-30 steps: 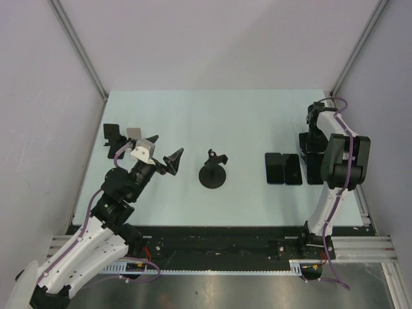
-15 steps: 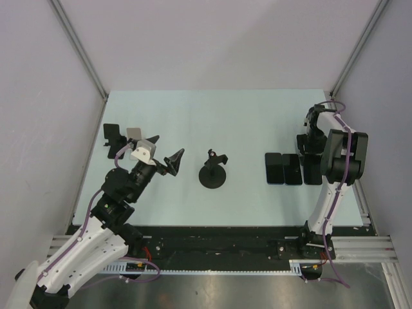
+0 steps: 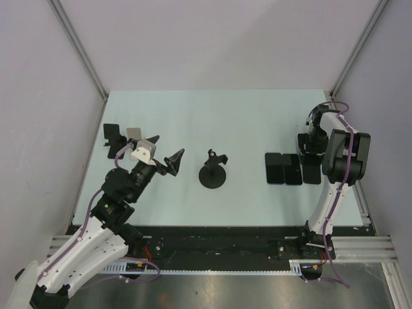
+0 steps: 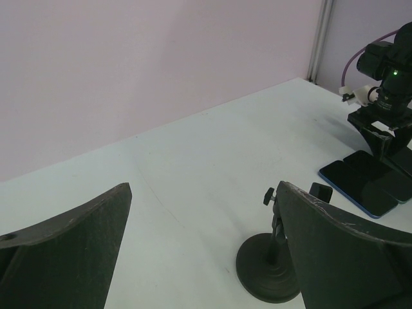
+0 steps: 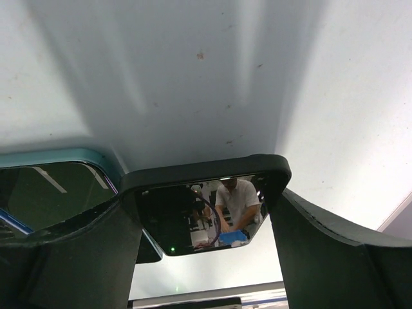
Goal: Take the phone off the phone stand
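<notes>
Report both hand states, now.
Left hand: open, holding nothing.
Right hand: partly open, astride a phone.

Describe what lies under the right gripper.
A black-cased phone lying flat on the pale table, straddled by the right gripper, beside a blue-edged phone. The gripper hides its sides, so contact is unclear.

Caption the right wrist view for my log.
Right gripper, jaws astride a black phone on the table, a blue-edged phone alongside.
</notes>
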Tool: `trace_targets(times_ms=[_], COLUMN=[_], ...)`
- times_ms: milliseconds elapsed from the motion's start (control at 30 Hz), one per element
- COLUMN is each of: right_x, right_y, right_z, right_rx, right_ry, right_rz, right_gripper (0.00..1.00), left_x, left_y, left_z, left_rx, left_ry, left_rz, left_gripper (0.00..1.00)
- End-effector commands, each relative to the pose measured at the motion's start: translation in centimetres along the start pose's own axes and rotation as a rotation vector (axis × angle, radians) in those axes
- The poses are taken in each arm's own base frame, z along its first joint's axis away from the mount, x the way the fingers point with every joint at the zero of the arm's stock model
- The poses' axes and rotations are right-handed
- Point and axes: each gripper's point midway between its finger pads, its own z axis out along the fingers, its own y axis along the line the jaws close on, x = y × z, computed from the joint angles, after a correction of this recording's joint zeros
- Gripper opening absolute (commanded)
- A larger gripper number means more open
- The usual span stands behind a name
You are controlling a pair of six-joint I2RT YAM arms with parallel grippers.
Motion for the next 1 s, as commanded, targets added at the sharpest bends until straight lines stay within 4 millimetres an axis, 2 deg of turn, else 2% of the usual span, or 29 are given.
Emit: trace_targets(times_ms=[0, 133, 333, 533, 667, 800, 967], right_x=[-1.8, -1.8, -1.9, -3.3, -4.1, -3.8, -2.8], right_y=[0.5, 0.5, 0.3, 0.1, -1.1, -2.2, -3.0], right_z=[-1.1, -1.4, -2.1, -4.8, -5.9, -5.7, -3.6], right_rx=[-0.037, -0.043, -0.038, -0.130, -0.206, -0.270, -0.308], right_ry=[-0.081, -0.087, -0.108, -0.221, -0.298, -0.305, -0.261], right_rz=[-0.004, -0.004, 0.020, 0.118, 0.237, 0.363, 0.473], right_gripper=[0.78, 0.83, 0.84, 0.85, 0.85, 0.84, 0.84], left_x=[-0.5, -0.6, -0.5, -0.6, -0.5, -0.5, -0.4], left_y=[0.1, 0.1, 0.0, -0.1, -0.2, -0.2, -0.4], left_z=[-0.1, -0.1, -0.1, -0.1, -0.1, -0.1, -0.1], left_rx=[-0.001, -0.001, 0.002, 0.008, 0.011, 0.013, 0.019], left_ry=[-0.020, -0.023, -0.022, -0.024, -0.023, -0.021, -0.020], left_rz=[0.036, 0.036, 0.035, 0.035, 0.033, 0.033, 0.032], left_gripper=[1.00, 1.00, 1.00, 1.00, 1.00, 1.00, 1.00])
